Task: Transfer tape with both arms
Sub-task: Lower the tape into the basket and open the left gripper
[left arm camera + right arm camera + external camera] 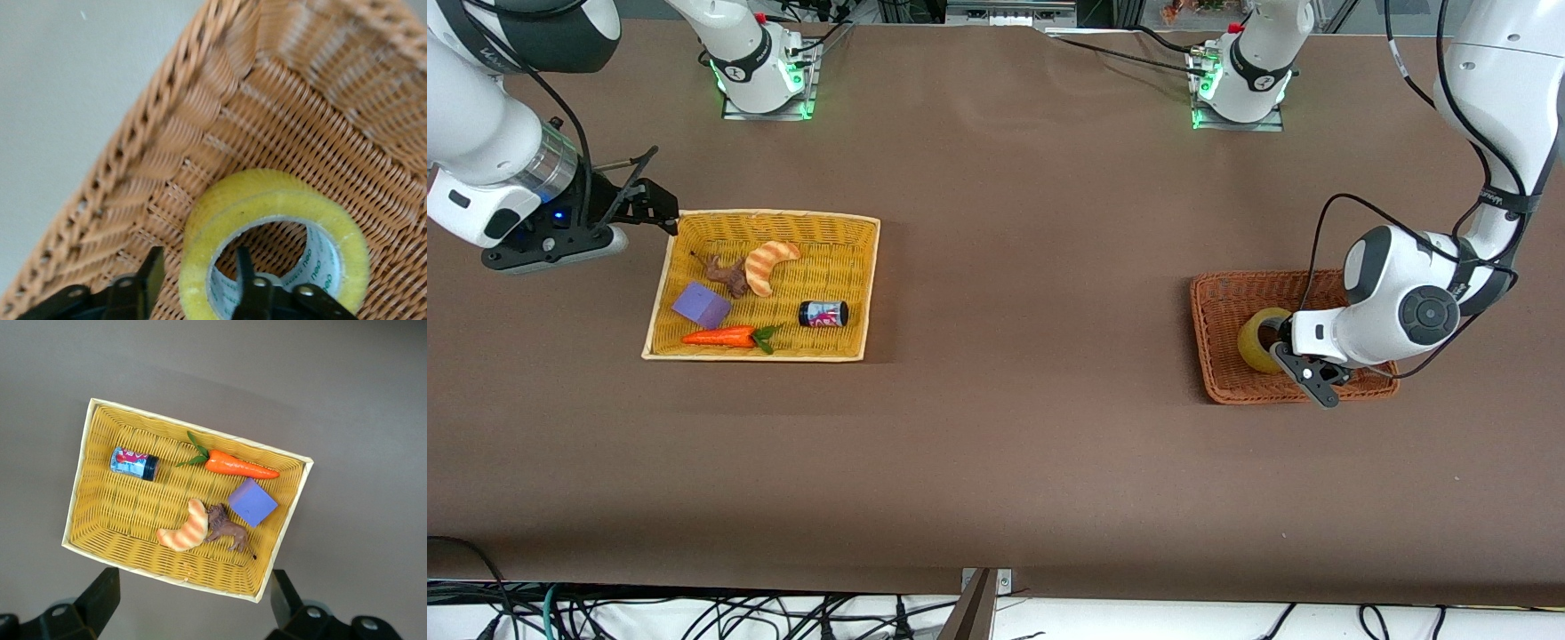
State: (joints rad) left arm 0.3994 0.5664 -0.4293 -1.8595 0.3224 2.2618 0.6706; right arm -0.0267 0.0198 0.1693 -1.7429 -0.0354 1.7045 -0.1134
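The tape, a yellowish translucent ring, lies flat in the brown wicker basket at the left arm's end of the table. My left gripper is low in that basket and open. In the left wrist view one finger is outside the tape and the other finger is inside its hole, with a small gap on each side of the roll's wall. My right gripper is open and empty, up in the air beside the yellow basket, and waits.
The yellow basket holds a croissant, a brown toy animal, a purple block, a carrot and a small black jar. The brown basket's woven wall rises close beside the tape.
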